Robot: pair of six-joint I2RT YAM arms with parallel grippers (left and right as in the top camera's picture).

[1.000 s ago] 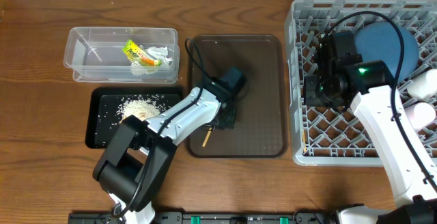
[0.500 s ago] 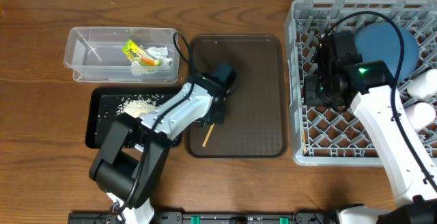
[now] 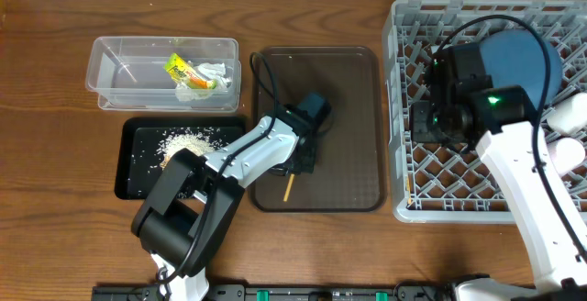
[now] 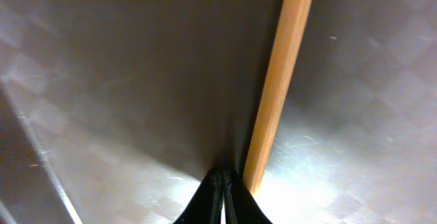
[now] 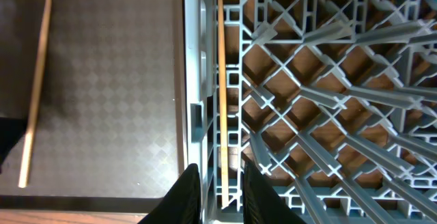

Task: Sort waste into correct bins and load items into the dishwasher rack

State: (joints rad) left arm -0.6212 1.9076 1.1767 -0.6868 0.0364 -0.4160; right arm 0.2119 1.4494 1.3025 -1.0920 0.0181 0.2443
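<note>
From above, we see the left fingers (image 3: 300, 160) low over the brown tray (image 3: 353, 108), a chopstick (image 3: 288, 187) lying on the tray just beside them. The dishwasher rack (image 3: 459, 186) stands at the bench's (image 3: 55, 228) right.

At the left wrist, the fingers are pressed together, holding nothing, and the chopstick lies beside their tips.

At the right wrist, the right fingers (image 5: 190, 190) stand narrowly apart over a second chopstick (image 5: 220, 80) lying along the rack's edge.

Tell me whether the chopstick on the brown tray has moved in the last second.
Yes: the chopstick slid slightly right, away from the brown tray's left rim.
</note>
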